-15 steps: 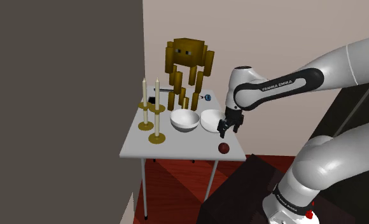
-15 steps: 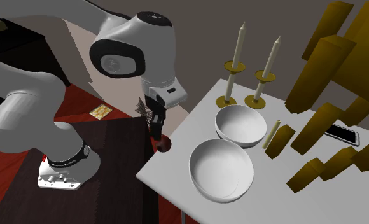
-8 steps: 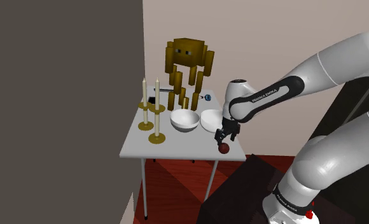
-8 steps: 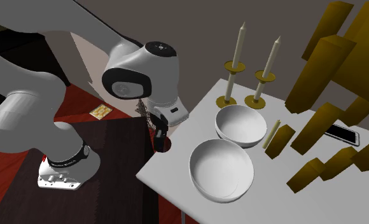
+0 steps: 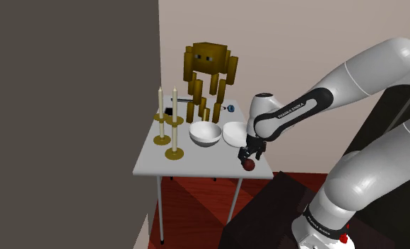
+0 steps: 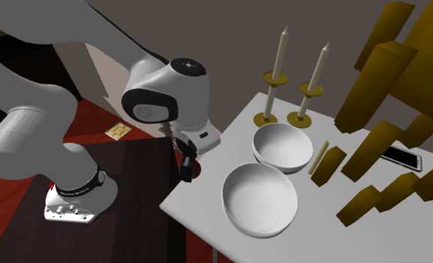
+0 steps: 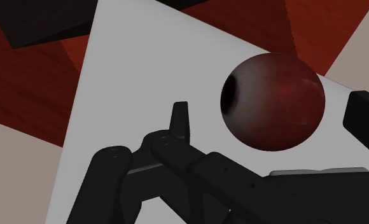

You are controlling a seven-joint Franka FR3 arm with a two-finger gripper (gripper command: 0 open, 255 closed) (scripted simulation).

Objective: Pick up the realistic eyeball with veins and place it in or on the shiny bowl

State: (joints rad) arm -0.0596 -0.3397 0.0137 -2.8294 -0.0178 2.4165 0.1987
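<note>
The white arm is reaching from its stand over to a pale table and bending down at that table's corner nearest the stand. At the table's far side a big golden blocky figure is standing. Toward the shoulder view's left, two brass candlesticks are holding tall cream candles upright. Between these and the arm two plain white bowls are sitting side by side. The near bowl is lying closer to the table's edge and the far bowl is lying just beside the candlesticks. Only the far bowl is well apart from the ball.

The black gripper is pointing down right at the tabletop. Its fingers are standing wide apart, one on each side of the eyeball, and in the wrist view neither is touching it.

The eyeball is resting on the table close to the corner, just beside the near bowl's outer side. It is showing as a smooth, deep maroon sphere, with faint paler red streaks running across it. A dark, nearly black round patch is facing sideways toward one finger.
</note>
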